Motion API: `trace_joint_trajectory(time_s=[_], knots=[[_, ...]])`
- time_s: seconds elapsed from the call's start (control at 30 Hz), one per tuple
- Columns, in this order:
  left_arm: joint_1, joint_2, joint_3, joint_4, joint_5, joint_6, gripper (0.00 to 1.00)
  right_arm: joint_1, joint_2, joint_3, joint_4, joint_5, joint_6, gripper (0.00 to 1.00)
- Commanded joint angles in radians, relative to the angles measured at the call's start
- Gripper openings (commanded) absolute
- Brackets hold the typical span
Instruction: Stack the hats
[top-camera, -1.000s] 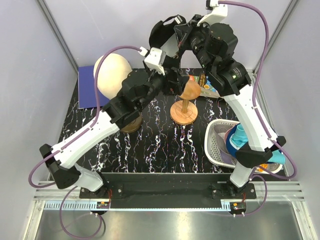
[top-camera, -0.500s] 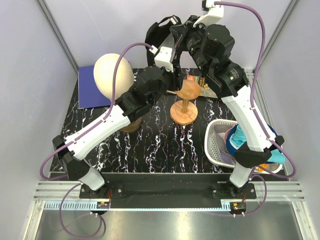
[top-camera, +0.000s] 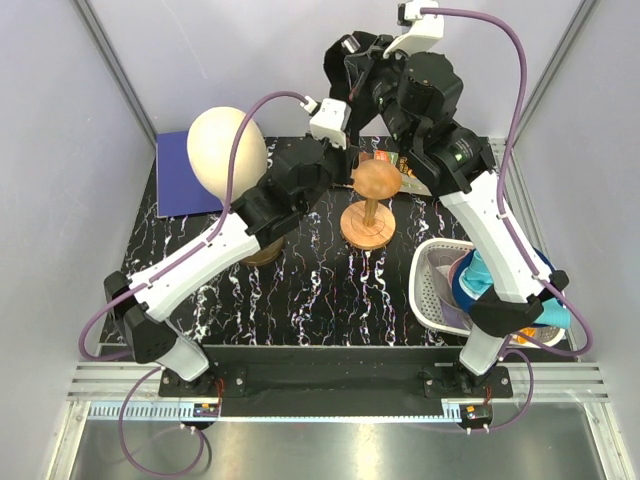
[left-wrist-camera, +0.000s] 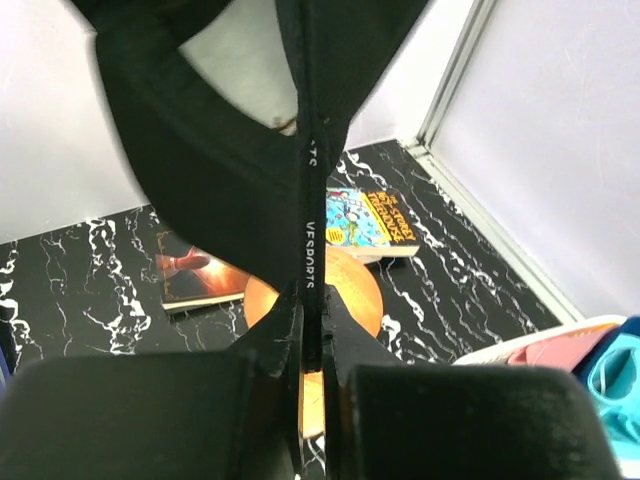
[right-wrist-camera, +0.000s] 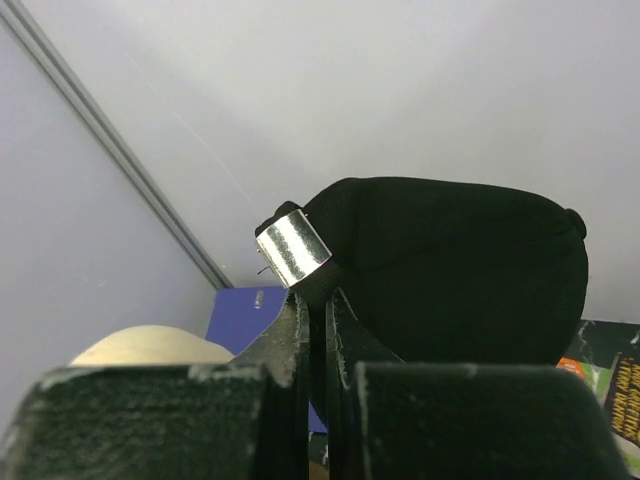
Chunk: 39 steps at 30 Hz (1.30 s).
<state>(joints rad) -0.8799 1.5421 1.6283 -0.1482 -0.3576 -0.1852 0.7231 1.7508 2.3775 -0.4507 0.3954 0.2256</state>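
Both hands are pinching the black baseball cap (right-wrist-camera: 460, 270) in the air, over the far side of the table (top-camera: 300, 290) and just behind the wooden stand (top-camera: 370, 190). The left hand (left-wrist-camera: 312, 330) is clamping a thin lettered edge of the cap, with its fingers nearly closed on the fabric. The right hand (right-wrist-camera: 318, 315) is gripping the strap just below a silver buckle (right-wrist-camera: 293, 246), jaws narrow. Other hats (top-camera: 478, 272) are lying in the white basket (top-camera: 428, 285) at the right, and the mannequin head (top-camera: 226, 148) is standing at the left.

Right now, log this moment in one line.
left gripper: shut on black cap | right gripper: shut on black cap | black cap: held aloft
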Motion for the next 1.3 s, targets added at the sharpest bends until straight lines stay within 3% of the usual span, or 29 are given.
trace_joint_trajectory(time_s=[0.0,0.07,0.1,0.13,0.17,0.27,0.3,0.53,0.7,0.97,1.27], knots=[[0.007,-0.076,0.005,0.068,0.08,0.018,0.0,0.01,-0.062,-0.066,0.07,0.083,-0.092,0.03],[0.03,-0.08,0.037,0.027,0.173,-0.025,0.0,0.01,-0.094,-0.124,0.087,0.105,-0.118,0.19],[0.07,-0.08,0.048,0.015,0.213,-0.055,0.0,0.01,-0.105,-0.167,0.108,0.108,-0.126,0.35],[0.094,-0.082,0.054,0.006,0.303,-0.122,0.0,0.01,-0.131,-0.188,0.119,0.111,-0.134,0.57],[0.137,-0.083,0.068,-0.019,0.334,-0.153,0.0,0.01,-0.142,-0.21,0.132,0.112,-0.141,0.69],[0.189,-0.096,0.109,-0.065,0.408,-0.197,0.0,0.01,-0.194,-0.293,0.174,0.132,-0.156,0.96],[0.203,-0.097,0.122,-0.079,0.425,-0.226,0.0,0.01,-0.207,-0.329,0.194,0.137,-0.16,0.99],[0.364,-0.122,0.168,-0.132,0.63,-0.408,0.0,0.009,-0.371,-0.555,0.323,0.164,-0.184,1.0],[0.432,-0.18,0.167,-0.169,0.661,-0.525,0.0,0.01,-0.448,-0.682,0.362,0.207,-0.193,1.0],[0.564,-0.404,-0.002,-0.174,0.655,-0.684,0.0,0.01,-0.493,-0.75,0.363,0.258,-0.256,1.0],[0.601,-0.599,-0.212,-0.142,0.652,-0.761,0.0,0.012,-0.465,-0.729,0.363,0.211,-0.258,1.0]])
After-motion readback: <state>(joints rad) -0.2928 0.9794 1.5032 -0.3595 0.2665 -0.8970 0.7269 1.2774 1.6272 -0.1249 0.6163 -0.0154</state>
